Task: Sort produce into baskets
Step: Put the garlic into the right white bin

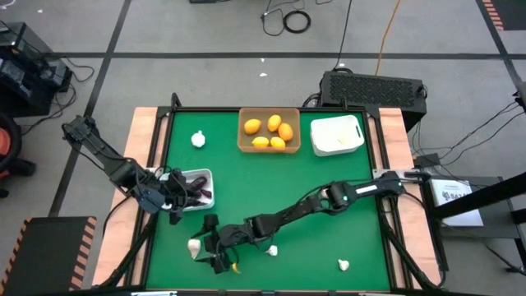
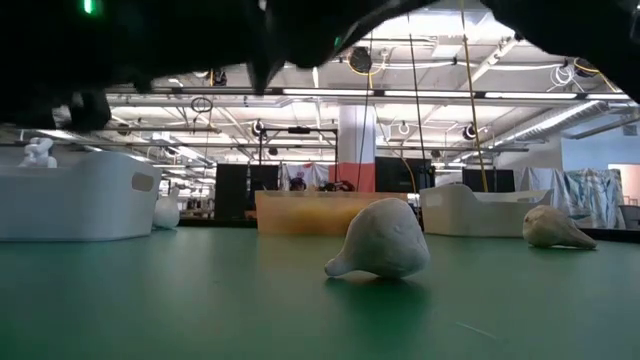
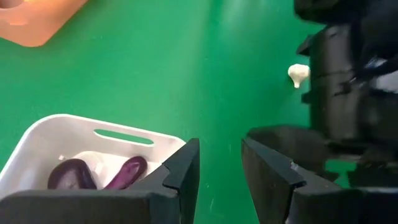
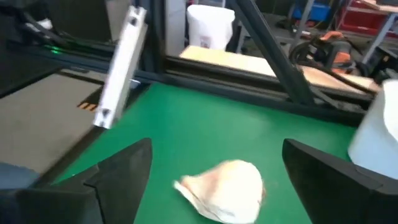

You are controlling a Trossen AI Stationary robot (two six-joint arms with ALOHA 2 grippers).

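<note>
A tan basket [image 1: 267, 130] at the far edge holds several orange and yellow fruits. A white basket [image 1: 197, 187] at the left holds dark purple pieces [image 3: 127, 172]; another white basket [image 1: 337, 134] stands at the far right. My right gripper [image 4: 217, 149] reaches low to the near left and is open. A garlic bulb [image 4: 224, 183] lies on the table between its fingers with a gap on each side. My left gripper [image 3: 219, 163] hovers by the left basket's near right corner. It is slightly open and empty.
More garlic bulbs lie loose on the green table: one at the far left [image 1: 198, 139], one under my right arm [image 1: 272, 251], one near the front right [image 1: 343, 264]. A small yellow piece [image 1: 236, 267] shows beside my right gripper [image 1: 207, 251].
</note>
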